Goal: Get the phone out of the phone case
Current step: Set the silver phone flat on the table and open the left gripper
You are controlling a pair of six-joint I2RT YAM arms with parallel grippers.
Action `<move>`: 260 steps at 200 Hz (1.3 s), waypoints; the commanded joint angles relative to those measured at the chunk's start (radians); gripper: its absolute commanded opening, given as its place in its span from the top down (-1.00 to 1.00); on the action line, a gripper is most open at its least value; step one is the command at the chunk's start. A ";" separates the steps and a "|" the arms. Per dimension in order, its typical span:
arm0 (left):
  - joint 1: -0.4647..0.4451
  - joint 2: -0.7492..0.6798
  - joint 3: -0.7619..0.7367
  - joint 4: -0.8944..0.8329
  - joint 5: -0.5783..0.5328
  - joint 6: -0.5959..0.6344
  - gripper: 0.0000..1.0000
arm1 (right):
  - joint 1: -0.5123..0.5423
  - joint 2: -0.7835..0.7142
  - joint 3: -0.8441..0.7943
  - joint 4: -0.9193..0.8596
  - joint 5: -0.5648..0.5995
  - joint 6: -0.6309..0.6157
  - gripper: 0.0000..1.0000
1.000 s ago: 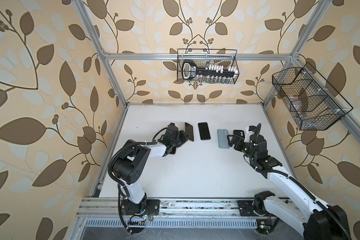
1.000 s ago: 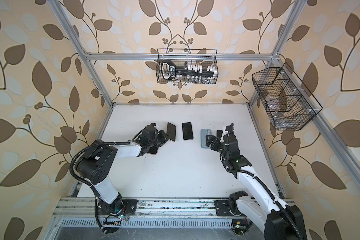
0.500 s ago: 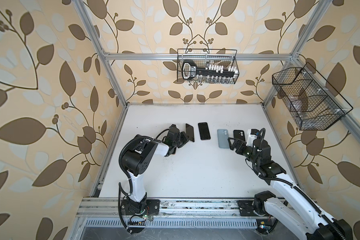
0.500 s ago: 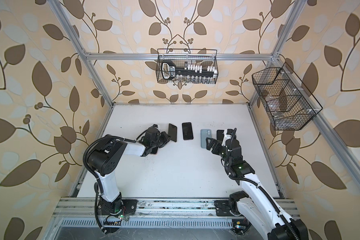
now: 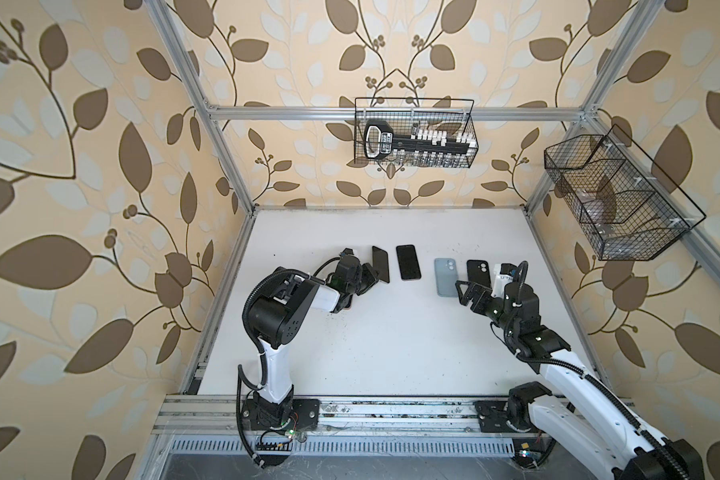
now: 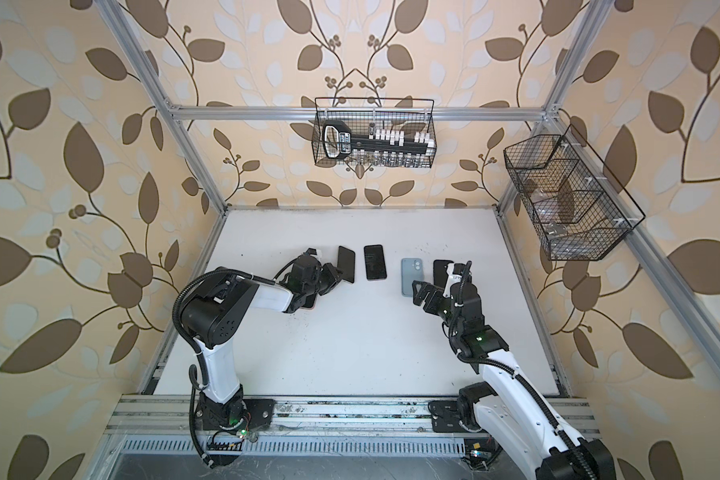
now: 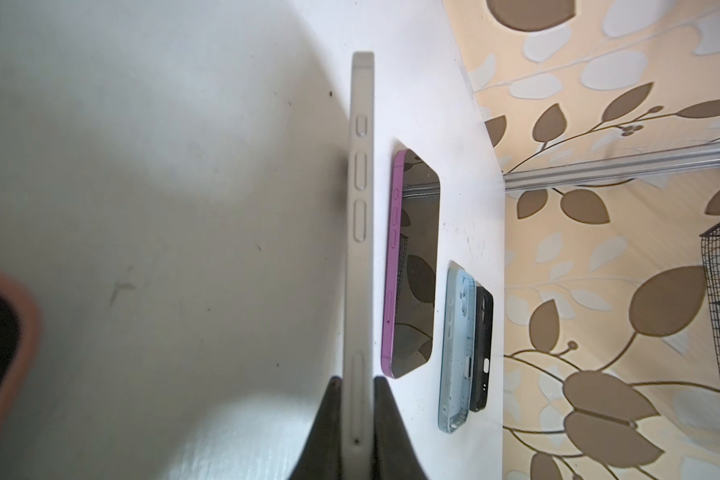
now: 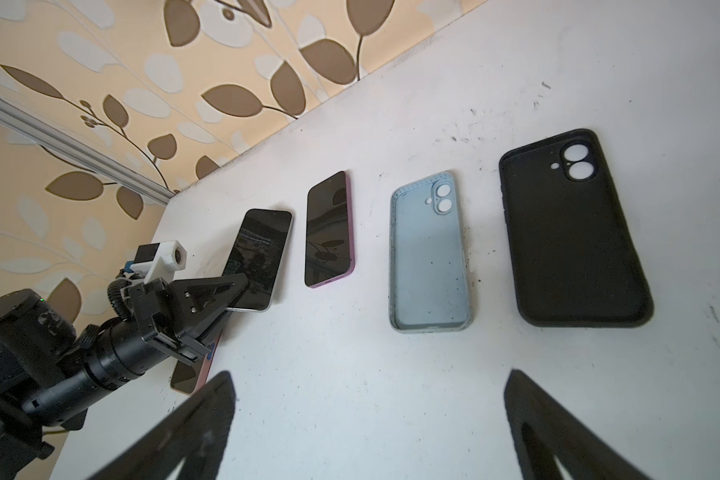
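Note:
My left gripper is shut on the lower end of a silver-edged phone and holds it tilted on its long edge, just off the white table. In both top views this phone shows at the tip of the left gripper. A salmon-edged phone lies flat under the left wrist, mostly hidden; its screen looks dark. My right gripper hangs open over bare table, with nothing between its fingers.
A purple phone lies screen up beside the held one. Right of it lie an empty light blue case and an empty black case. Wire baskets hang on the back wall and right wall.
The right gripper has drawn back a little toward the front. The left arm's elbow has swung inward while the silver-edged phone stays in its jaws.

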 commanded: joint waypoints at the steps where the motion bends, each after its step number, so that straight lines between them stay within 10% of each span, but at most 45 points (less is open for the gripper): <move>1: 0.009 0.000 0.025 0.020 -0.027 0.024 0.62 | 0.002 0.002 -0.018 0.010 -0.007 -0.010 -1.00; 167: -0.003 -0.108 0.027 -0.243 -0.121 0.061 -0.04 | -0.006 0.045 0.012 0.032 -0.045 -0.053 -1.00; 260: -0.004 -0.333 0.077 -0.600 -0.205 0.181 -0.83 | -0.006 0.037 0.048 -0.020 -0.048 -0.085 -1.00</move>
